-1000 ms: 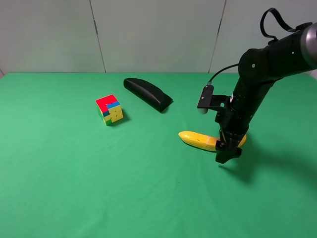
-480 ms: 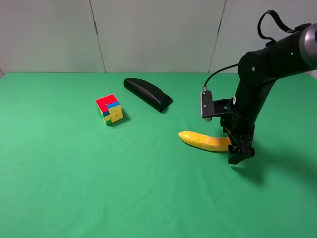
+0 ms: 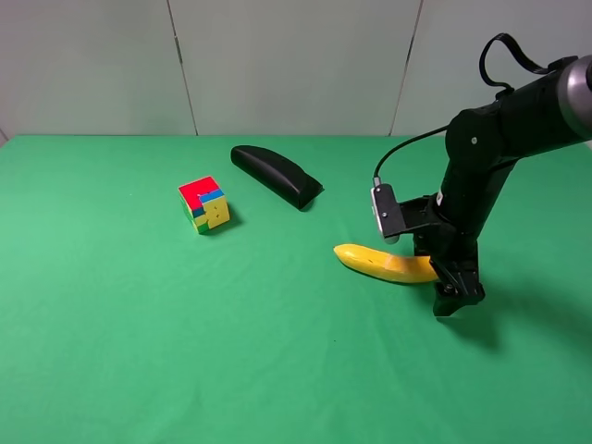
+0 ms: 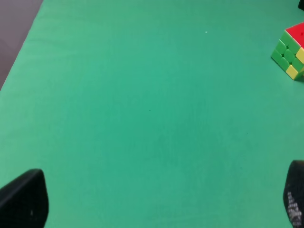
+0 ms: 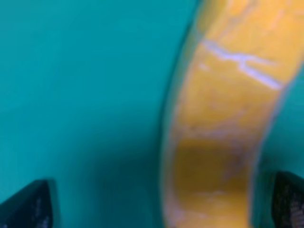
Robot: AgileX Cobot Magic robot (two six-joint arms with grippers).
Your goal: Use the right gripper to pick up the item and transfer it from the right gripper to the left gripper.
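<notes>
The item, a curved yellow banana (image 3: 381,263), lies on the green cloth right of centre. My right gripper (image 3: 451,290) points down at the banana's right end, its tips at the cloth. In the right wrist view the banana (image 5: 223,123) lies between the two black fingertips (image 5: 29,205), nearer the right one, blurred and very close. The jaws stand wide apart, and I cannot tell whether they touch it. My left gripper (image 4: 159,204) is open over bare cloth, with only its two fingertips (image 4: 23,202) showing at the picture's corners. The left arm is out of the exterior view.
A multicoloured puzzle cube (image 3: 204,204) sits left of centre and also shows as the cube (image 4: 290,51) in the left wrist view. A long black case (image 3: 276,175) lies behind the middle. Grey wall panels stand behind the green cloth (image 3: 139,342).
My right gripper has slid to the right along the banana, from near its middle to its right end, and the wrist has turned. The banana, cube and case have stayed put.
</notes>
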